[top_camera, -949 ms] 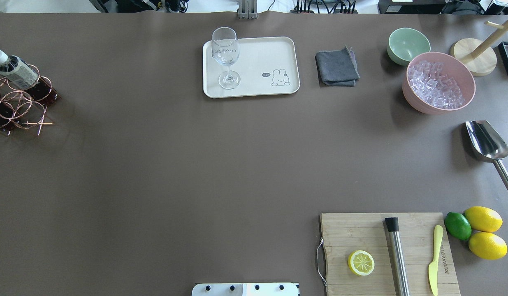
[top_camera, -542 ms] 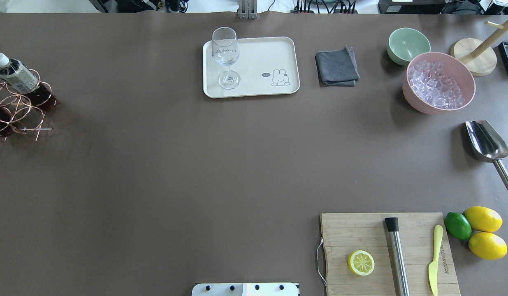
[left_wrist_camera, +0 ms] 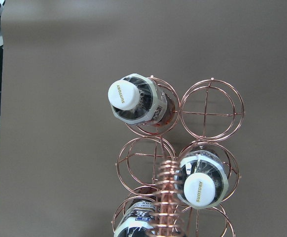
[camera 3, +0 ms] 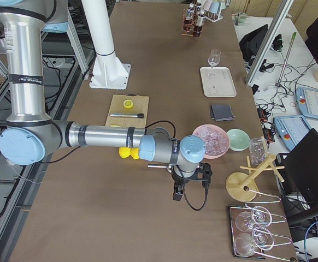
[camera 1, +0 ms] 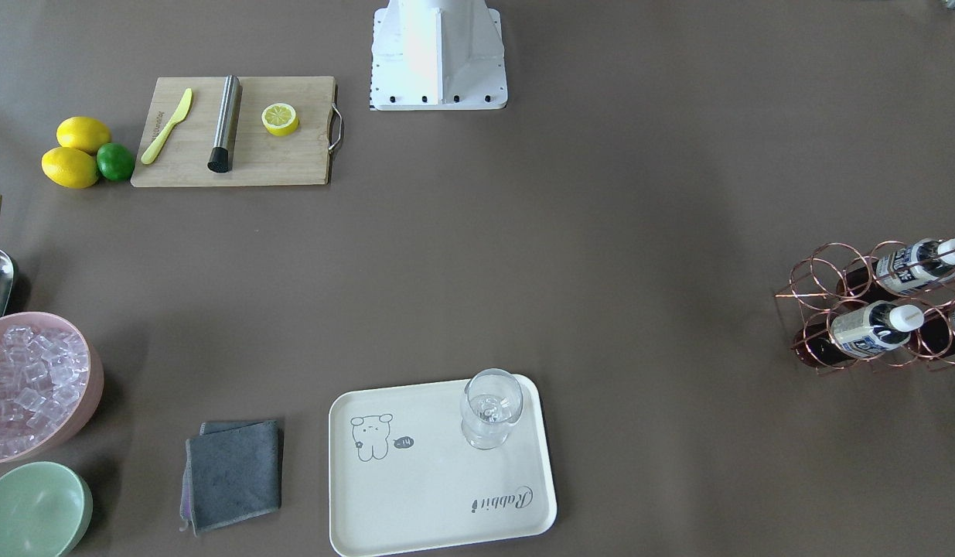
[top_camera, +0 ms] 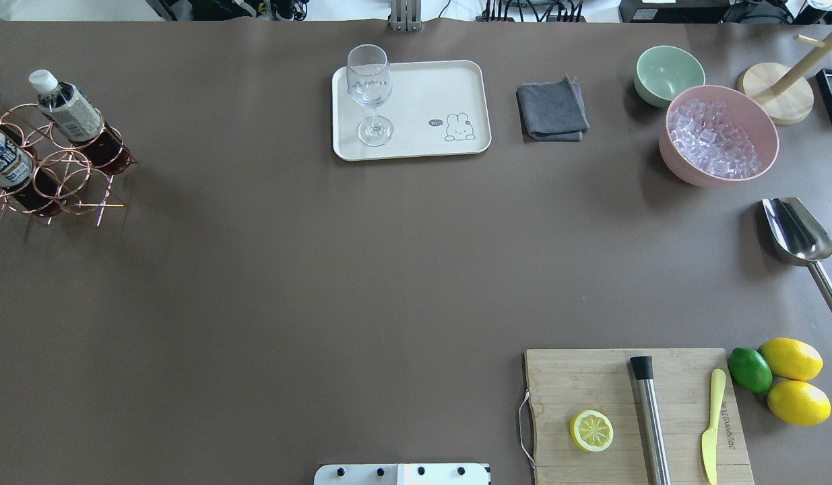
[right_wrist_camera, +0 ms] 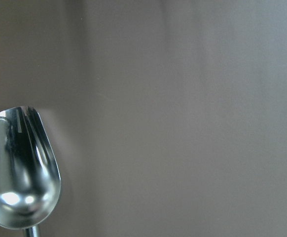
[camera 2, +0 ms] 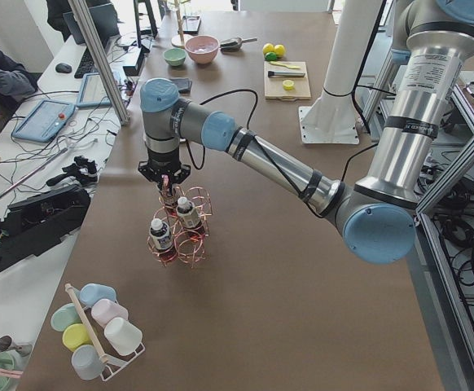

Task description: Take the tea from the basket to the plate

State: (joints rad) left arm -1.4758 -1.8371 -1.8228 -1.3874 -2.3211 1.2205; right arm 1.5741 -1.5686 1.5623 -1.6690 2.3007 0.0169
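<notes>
The copper wire basket [top_camera: 58, 182] hangs from my left gripper at the table's far left and holds three tea bottles; two show in the overhead view [top_camera: 69, 111] [top_camera: 5, 158]. The left wrist view looks straight down on the basket [left_wrist_camera: 212, 108], its coiled handle [left_wrist_camera: 165, 192] and white caps [left_wrist_camera: 126, 94] [left_wrist_camera: 200, 185]. In the exterior left view my left gripper [camera 2: 169, 189] hangs right over the basket [camera 2: 180, 240] at its handle; it is closed on the handle. The cream plate [top_camera: 422, 94] lies at the far middle with a stemmed glass [top_camera: 370, 94] on it. My right gripper [camera 3: 189, 185] hovers at the right end; its state is unclear.
A metal scoop [top_camera: 796, 232] lies at the right edge, below the right wrist camera [right_wrist_camera: 20, 173]. A pink bowl of ice [top_camera: 719, 135], green bowl [top_camera: 668, 73] and grey cloth [top_camera: 552, 109] lie far right. A cutting board [top_camera: 631, 411] with lemon half, muddler and knife lies near right.
The basket with its bottles has shifted to the right and a little farther back in the overhead view, so a second bottle now shows. Nothing else on the table moved.
</notes>
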